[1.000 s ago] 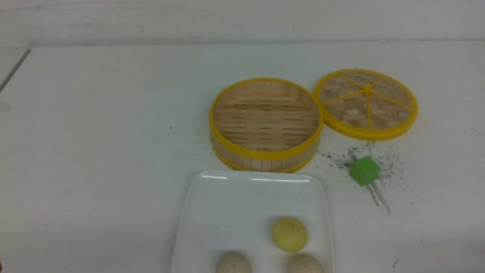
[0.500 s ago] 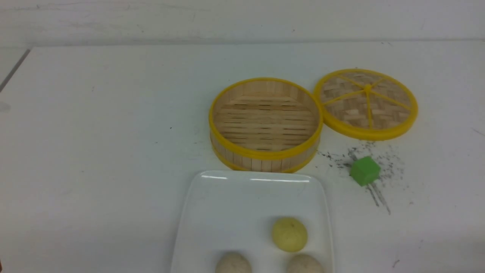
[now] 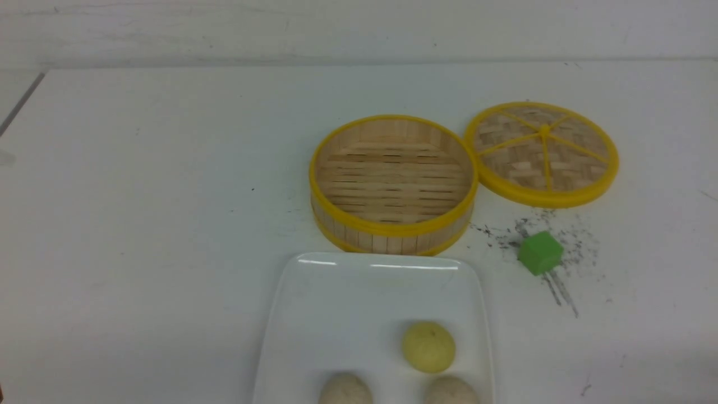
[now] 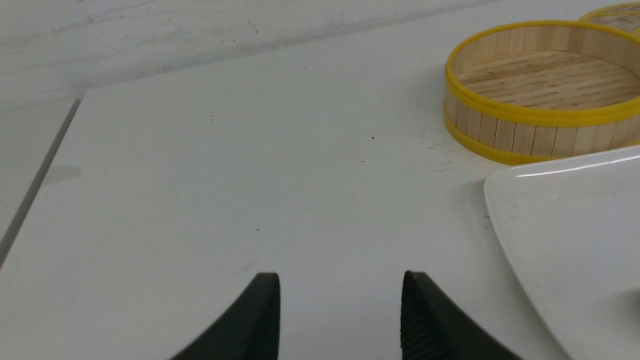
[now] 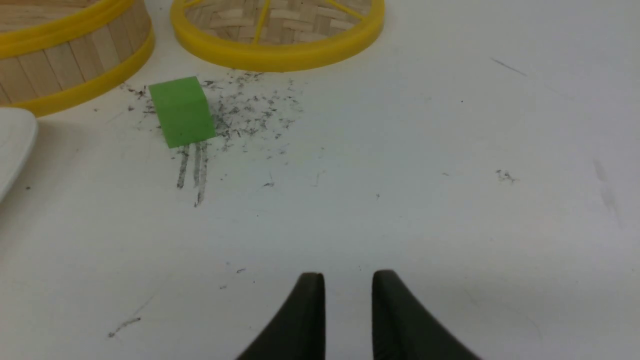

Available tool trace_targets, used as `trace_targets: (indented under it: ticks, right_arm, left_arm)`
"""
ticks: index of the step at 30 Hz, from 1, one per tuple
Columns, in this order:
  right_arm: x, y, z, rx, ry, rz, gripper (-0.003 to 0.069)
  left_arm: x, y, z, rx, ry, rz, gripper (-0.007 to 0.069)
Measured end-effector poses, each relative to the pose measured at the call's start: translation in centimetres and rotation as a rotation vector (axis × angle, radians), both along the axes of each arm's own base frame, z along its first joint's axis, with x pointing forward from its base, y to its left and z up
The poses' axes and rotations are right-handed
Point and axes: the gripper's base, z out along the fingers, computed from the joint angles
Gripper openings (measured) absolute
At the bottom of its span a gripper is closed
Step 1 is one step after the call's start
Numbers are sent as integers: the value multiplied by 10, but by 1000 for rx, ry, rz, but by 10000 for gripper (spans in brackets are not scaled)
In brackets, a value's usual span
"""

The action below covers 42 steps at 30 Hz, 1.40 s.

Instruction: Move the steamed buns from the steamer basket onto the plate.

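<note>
Steamed buns are all being shown on the plate, none in the steamer basket; nothing has moved. Left gripper is being kept spread, right gripper narrowly parted, both empty.

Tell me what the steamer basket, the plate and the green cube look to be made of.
Steamer basket: pale wooden or bamboo slats, matte, with smooth yellow rims, likely plastic. Plate: glossy white, bright highlights on its rim, probably ceramic or melamine. Green cube: uniform matte green, perhaps foam or plastic.
</note>
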Motion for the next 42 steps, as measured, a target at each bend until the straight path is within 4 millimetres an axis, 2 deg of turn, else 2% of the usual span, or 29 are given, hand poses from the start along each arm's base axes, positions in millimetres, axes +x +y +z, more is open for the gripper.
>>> trace_targets:
  ticks: [11,15,18,20,21,22,26,39,42]
  right_arm:
    - [0,0,0,0,1,0,189]
    - [0,0,0,0,1,0,198]
    - [0,0,0,0,1,0,201]
    - [0,0,0,0,1,0,204]
    - [0,0,0,0,1,0,204]
    - [0,0,0,1,1,0,206]
    - [0,0,0,1,1,0,212]
    - [0,0,0,1,1,0,225]
    - [0,0,0,1,1,0,230]
  left_arm:
    - [0,0,1,1,-13,0,355]
    - [4,-3,2,-84,-70,-12,355]
    - [10,-6,-11,-98,-53,-18,355]
    - [16,-9,-27,-106,-19,-19,355]
    - [16,-9,-27,-110,-21,-18,355]
    - [20,-10,-40,-127,7,-6,355]
    - [25,-11,-62,-168,52,50,355]
    - [28,-4,-83,-220,105,237,355]
    - [30,-3,-100,-219,133,261,355]
